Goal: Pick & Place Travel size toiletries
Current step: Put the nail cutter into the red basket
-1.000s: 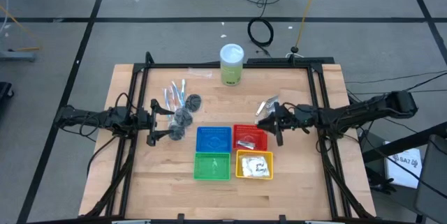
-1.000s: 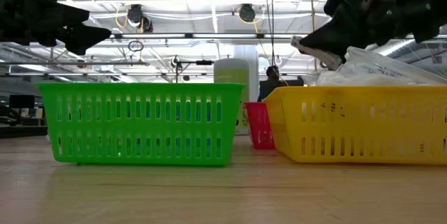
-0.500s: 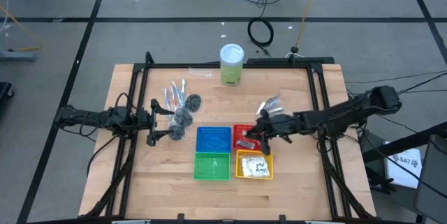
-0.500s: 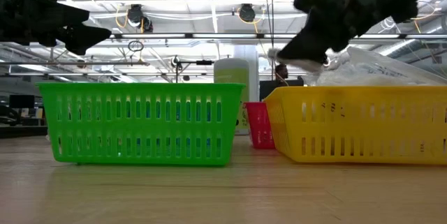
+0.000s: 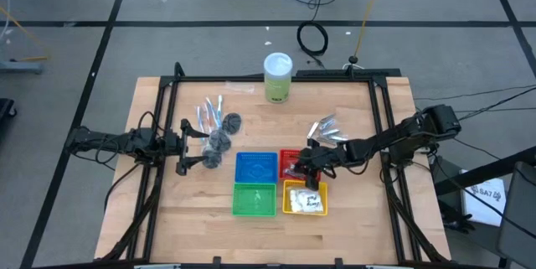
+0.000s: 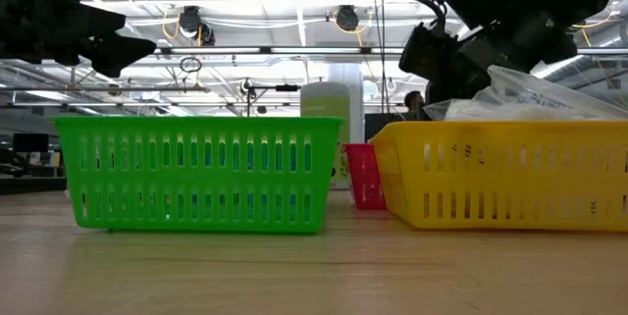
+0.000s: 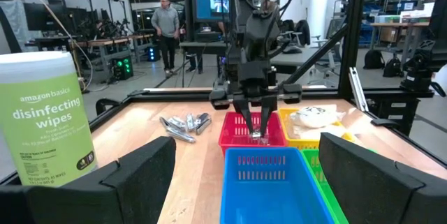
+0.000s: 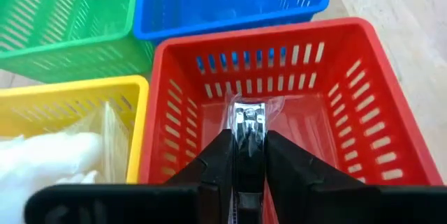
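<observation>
My right gripper (image 8: 244,139) hangs over the red basket (image 5: 289,157), shut on a shiny silver foil tube (image 8: 244,119); the left wrist view shows it (image 7: 253,132) dipping into that basket (image 7: 236,123). More silver tubes (image 5: 323,128) lie flat on the wood right of the baskets. White sachets (image 5: 306,201) fill the yellow basket (image 5: 289,208). Clear-wrapped sticks (image 5: 208,111) and dark puffs (image 5: 222,137) lie on the table's left part. My left gripper (image 5: 194,146) waits open beside the puffs. My right gripper pinches the silver tube between its two fingers (image 8: 220,155), with the tube's free end (image 8: 244,111) sticking out past the fingertips. The fingers come from above, slanting from the table's right, and lie along the tube. The tube points down into the red basket (image 8: 363,105); whether it touches the floor I cannot tell.
Four small baskets stand in a square: blue (image 5: 255,167), red, green (image 5: 254,199) and yellow. A tall green wipes cylinder (image 5: 277,77) stands near the far edge. Black frame rails (image 5: 381,135) run along the table's sides. A person (image 7: 166,25) stands in the room beyond.
My right gripper, shut on the silver tube, has travelled from the tube pile toward the table's left and near edge, tipped downward, and lowered until its fingers are over the red basket.
</observation>
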